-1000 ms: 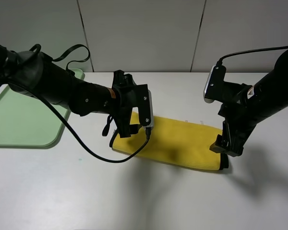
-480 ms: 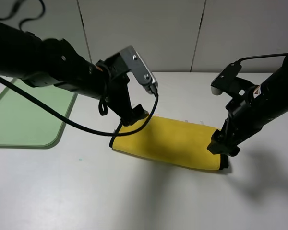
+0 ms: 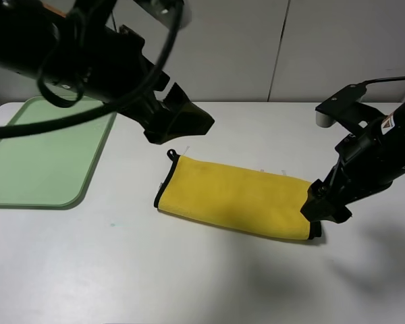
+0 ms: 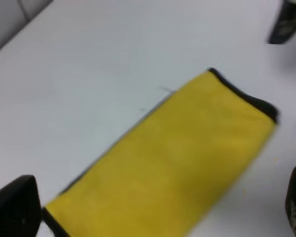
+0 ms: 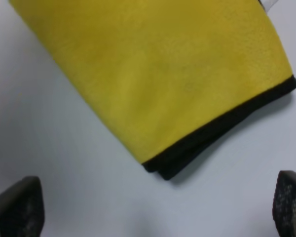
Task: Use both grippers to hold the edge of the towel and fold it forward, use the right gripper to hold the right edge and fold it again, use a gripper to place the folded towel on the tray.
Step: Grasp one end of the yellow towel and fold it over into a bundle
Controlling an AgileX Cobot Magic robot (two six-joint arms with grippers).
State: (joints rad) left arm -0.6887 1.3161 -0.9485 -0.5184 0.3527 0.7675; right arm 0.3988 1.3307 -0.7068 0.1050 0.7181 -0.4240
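The yellow towel (image 3: 236,197) lies folded into a long strip on the white table, with its black edge (image 3: 160,192) at the left end and a small loop (image 3: 170,154) at the far left corner. My left gripper (image 3: 185,123) is open and empty, raised above and behind the towel's left end. The left wrist view shows the towel (image 4: 177,158) below it. My right gripper (image 3: 324,204) is open, low over the towel's right end. The right wrist view shows that end's stacked black edge (image 5: 222,128) between the spread fingertips (image 5: 15,210). The pale green tray (image 3: 40,155) sits far left.
A grey panelled wall (image 3: 256,47) stands behind the table. The left arm's bulk and cables (image 3: 67,54) hang over the tray's far right corner. Bare white tabletop (image 3: 189,277) lies in front of the towel.
My left gripper has let go of the towel's left end and risen up and back. My right gripper has stayed at the right end, with its wrist tilting lower.
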